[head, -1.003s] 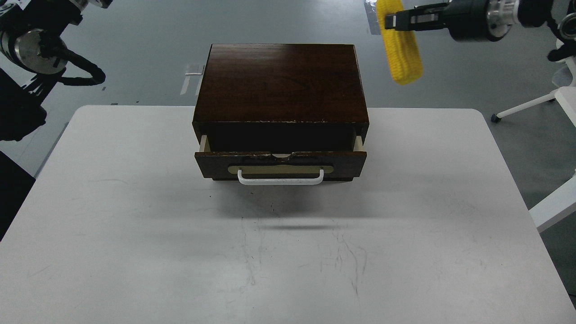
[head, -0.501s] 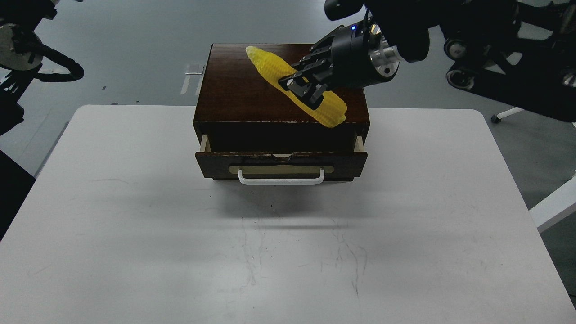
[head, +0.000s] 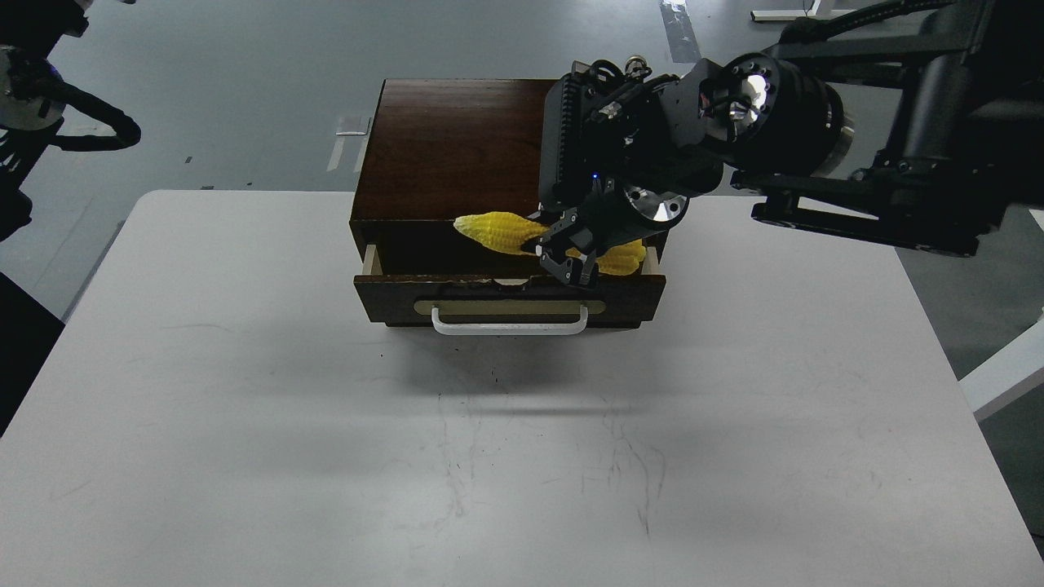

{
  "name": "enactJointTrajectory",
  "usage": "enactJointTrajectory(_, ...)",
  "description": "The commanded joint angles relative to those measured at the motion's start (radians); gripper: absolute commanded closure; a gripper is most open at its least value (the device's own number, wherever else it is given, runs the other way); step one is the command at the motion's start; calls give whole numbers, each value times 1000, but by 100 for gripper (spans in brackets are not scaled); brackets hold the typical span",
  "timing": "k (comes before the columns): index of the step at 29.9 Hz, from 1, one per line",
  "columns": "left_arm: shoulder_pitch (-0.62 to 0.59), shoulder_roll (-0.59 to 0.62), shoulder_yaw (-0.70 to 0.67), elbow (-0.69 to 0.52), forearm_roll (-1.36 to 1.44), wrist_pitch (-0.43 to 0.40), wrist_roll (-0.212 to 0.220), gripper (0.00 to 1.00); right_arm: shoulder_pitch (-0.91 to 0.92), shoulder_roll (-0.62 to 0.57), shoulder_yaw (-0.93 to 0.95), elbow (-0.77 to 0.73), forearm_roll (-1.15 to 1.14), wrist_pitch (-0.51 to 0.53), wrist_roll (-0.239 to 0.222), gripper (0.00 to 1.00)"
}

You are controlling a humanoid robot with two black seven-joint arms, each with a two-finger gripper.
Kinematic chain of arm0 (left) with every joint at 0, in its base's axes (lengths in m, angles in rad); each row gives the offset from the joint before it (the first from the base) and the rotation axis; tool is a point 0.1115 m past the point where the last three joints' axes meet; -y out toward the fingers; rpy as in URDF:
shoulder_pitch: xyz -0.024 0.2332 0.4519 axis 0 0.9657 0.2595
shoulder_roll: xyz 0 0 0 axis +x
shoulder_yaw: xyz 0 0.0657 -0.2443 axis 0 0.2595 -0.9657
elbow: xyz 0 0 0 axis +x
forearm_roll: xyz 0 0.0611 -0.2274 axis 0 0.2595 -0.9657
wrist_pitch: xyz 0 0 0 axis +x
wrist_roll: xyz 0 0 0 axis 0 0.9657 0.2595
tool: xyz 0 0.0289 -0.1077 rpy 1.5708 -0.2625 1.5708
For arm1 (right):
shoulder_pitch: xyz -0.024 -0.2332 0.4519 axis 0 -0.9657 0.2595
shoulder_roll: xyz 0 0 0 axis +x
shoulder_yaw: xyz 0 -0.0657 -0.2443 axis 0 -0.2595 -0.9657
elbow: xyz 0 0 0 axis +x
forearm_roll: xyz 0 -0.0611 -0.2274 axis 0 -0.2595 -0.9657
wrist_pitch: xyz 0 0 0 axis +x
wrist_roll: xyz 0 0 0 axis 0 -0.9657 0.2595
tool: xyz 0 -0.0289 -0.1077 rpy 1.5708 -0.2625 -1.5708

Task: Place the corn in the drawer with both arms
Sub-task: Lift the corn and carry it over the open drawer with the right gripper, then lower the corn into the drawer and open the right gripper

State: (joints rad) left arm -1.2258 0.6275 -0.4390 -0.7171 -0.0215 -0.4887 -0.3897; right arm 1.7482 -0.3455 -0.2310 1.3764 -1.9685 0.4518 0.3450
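The yellow corn (head: 502, 231) lies nearly level over the open gap of the drawer (head: 510, 295), its pointed end to the left. My right gripper (head: 568, 257) is shut on the corn around its middle and holds it just above the drawer opening. The drawer is pulled out a little from the dark brown wooden box (head: 457, 151), its white bar handle (head: 509, 324) facing me. My left arm (head: 49, 106) is at the far left edge, off the table; its gripper does not show.
The box stands at the back middle of a white table (head: 245, 408). My right arm's bulky wrist (head: 718, 130) hangs over the box's right half. A white chair base (head: 1007, 367) is at the right, beyond the table edge.
My right arm has swung in from the upper right with the corn, lowered it from over the box top to the drawer opening, and turned it nearly level.
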Motion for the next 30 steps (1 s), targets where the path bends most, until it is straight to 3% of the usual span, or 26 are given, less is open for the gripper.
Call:
enactJointTrajectory(1, 0, 0, -1, 1, 0, 0, 0, 2, -10, 17, -13, -10, -13, -1, 2, 82)
enactJointTrajectory(4, 2, 1, -1, 1, 0, 0, -1, 2, -10, 19, -25, -34, -16, -1, 2, 82)
enactJointTrajectory(12, 9, 3, -1, 1, -2, 0, -15, 2, -18, 46, -28, -68, -16, -2, 2, 69)
enactJointTrajectory(20, 9, 3, -1, 1, -2, 0, -15, 2, -24, 46, -27, -68, -17, -4, 2, 45)
enactJointTrajectory(30, 9, 1, -1, 1, -2, 0, -15, 2, -19, 60, -27, -71, -15, -5, 2, 38)
